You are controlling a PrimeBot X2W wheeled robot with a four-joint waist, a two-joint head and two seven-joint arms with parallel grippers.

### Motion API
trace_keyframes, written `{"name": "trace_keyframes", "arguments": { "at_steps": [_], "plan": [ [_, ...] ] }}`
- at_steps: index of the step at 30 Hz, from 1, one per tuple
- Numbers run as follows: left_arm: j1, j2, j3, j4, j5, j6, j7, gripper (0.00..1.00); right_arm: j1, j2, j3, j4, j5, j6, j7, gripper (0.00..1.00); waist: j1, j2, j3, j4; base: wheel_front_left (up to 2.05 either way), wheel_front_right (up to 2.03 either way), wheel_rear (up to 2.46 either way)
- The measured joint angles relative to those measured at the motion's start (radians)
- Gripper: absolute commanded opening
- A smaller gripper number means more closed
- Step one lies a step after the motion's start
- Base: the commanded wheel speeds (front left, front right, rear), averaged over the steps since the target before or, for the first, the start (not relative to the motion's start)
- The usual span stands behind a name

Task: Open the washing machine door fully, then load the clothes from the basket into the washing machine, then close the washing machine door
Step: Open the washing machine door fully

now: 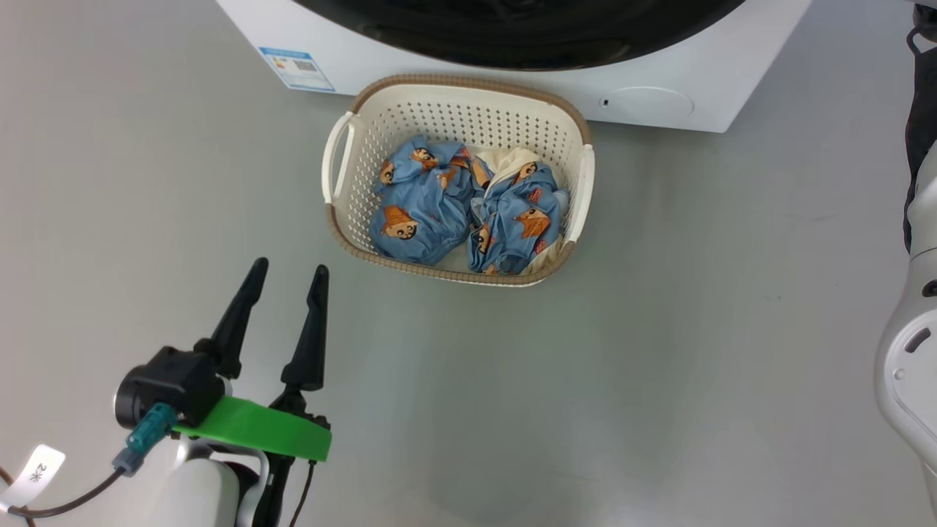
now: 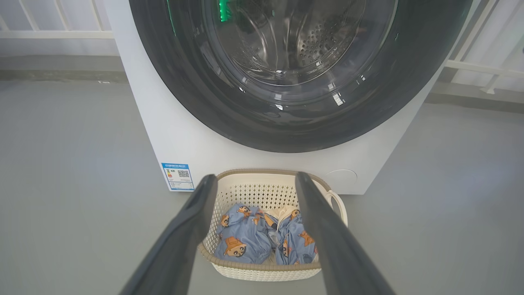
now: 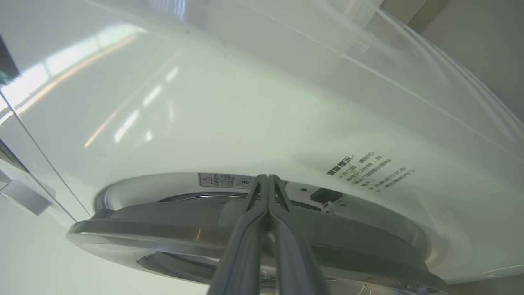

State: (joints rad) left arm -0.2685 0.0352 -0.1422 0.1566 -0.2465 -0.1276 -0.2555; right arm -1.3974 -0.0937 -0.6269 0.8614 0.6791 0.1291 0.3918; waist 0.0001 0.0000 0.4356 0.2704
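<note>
Right wrist view: right tool (image 3: 268, 180) together at door (image 3: 163, 229) edge; head view: left tool (image 1: 290, 267) apart nr basket (image 1: 457, 82).

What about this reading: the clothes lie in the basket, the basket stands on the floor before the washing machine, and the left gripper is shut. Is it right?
Not wholly. The left gripper is open, not shut: the head view shows its jaws standing well apart. The clothes do lie in the basket, on the floor before the washing machine.
</note>
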Motion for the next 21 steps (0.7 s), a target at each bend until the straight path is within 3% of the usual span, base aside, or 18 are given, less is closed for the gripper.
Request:
{"name": "trace_keyframes", "arguments": {
  "at_steps": [21],
  "plan": [
    [-0.002,-0.004,-0.042,0.0,-0.045,0.01,0.0,1.0,-0.096,0.006,-0.136,0.034,-0.158,0.0,0.08,0.0,0.0,0.0,0.045,0.053,0.0,0.0,0.0]
  ]
}}
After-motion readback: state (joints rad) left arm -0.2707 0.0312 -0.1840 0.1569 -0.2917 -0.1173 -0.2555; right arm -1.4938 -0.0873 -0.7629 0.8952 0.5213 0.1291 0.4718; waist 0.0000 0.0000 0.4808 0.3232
